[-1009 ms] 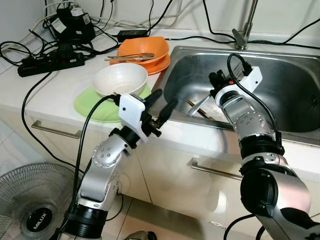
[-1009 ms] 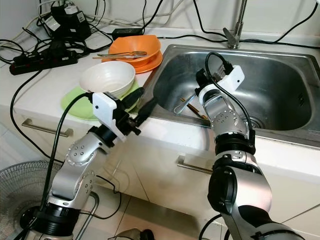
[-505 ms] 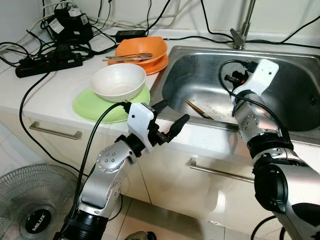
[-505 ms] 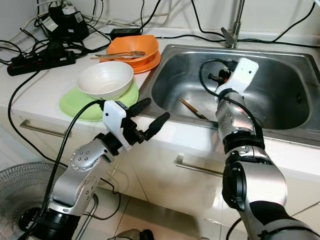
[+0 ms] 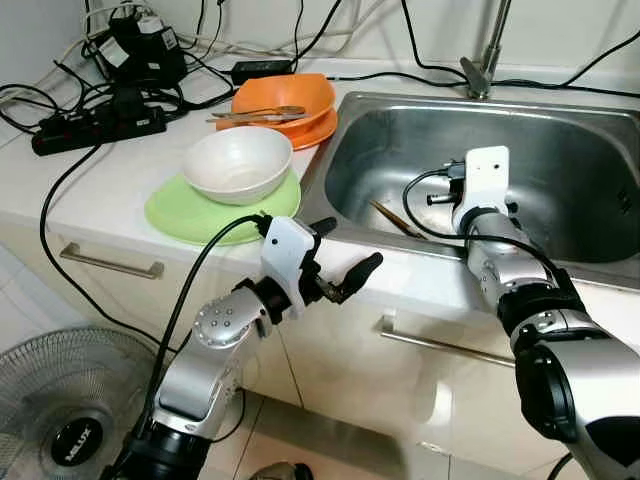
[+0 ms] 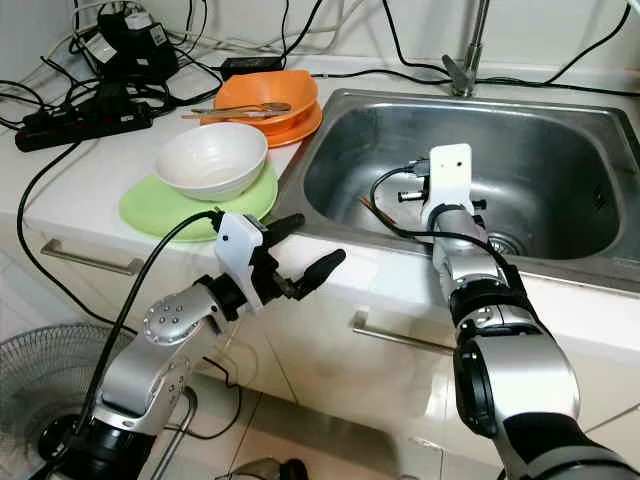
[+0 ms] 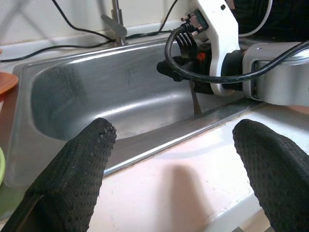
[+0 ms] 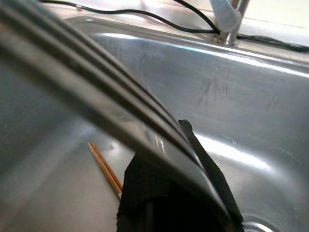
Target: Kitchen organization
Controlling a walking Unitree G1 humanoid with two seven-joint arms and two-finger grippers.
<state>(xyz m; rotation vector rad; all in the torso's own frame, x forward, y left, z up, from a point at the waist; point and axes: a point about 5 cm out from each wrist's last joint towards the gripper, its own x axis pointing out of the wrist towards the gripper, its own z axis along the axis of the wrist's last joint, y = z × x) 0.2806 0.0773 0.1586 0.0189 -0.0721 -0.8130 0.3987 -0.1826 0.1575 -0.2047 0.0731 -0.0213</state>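
Right gripper inside sink, pinching what looks like metal utensil. Chopsticks on sink floor just beside it, long axis diagonal. Left gripper spread wide, farther off, outside sink's front rim.

White counter: green plate, orange plate, power strip, cables, inset steel sink.

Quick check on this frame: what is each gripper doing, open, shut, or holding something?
Left gripper: open, holding nothing, in front of the counter edge.
Right gripper: shut on a metal utensil, over the sink.
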